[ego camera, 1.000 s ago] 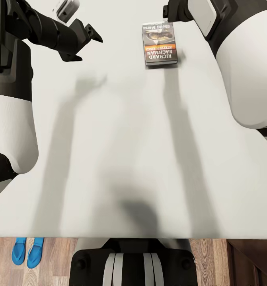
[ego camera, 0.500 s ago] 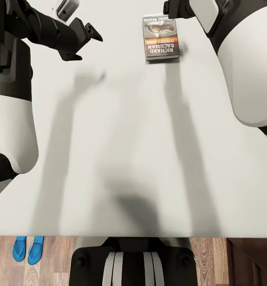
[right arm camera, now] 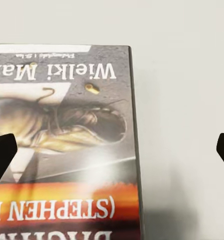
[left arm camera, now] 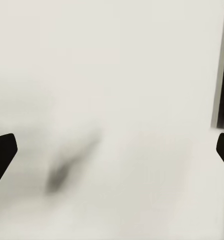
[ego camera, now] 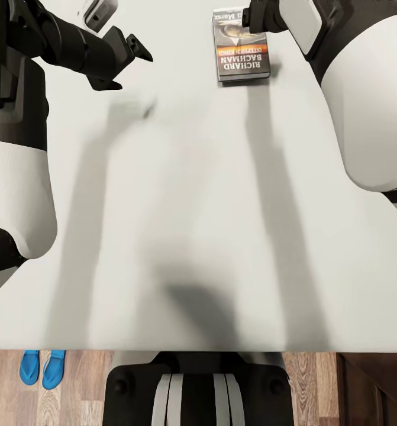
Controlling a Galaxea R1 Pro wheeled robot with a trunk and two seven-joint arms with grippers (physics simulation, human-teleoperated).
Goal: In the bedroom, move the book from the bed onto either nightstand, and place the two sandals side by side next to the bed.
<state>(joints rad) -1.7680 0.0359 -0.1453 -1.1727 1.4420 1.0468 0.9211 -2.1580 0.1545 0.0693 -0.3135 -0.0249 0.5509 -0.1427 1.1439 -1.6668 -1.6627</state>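
Head view: the right end effector [ego camera: 249,16] is cut off by the top edge of the picture, so only a dark part of it is seen, lying over the far right corner of the book [ego camera: 241,44]; whether contact is made cannot be told. The book lies flat on the light grey mattress of the bed [ego camera: 186,207], its cover face up with "RICHARD BACHMAN" readable upside down, and its far end is just inside the picture's edge. In the right wrist view the two dark fingertips [right arm camera: 2,155] are seen far apart, so that end effector is wide open, with the book's cover beneath and one fingertip over the cover, the other over bare mattress. The left end effector [ego camera: 140,50] is held above the mattress well apart from the book, and the left wrist view shows its fingertips [left arm camera: 2,152] spread wide over plain mattress. The two blue sandals [ego camera: 42,368] lie side by side on the wood-plank floor [ego camera: 74,390] just beyond the bed's near edge. Compared with a second ago, the book sits nearer the top of the head view and the right end effector now overlaps it; the left arm is unchanged.
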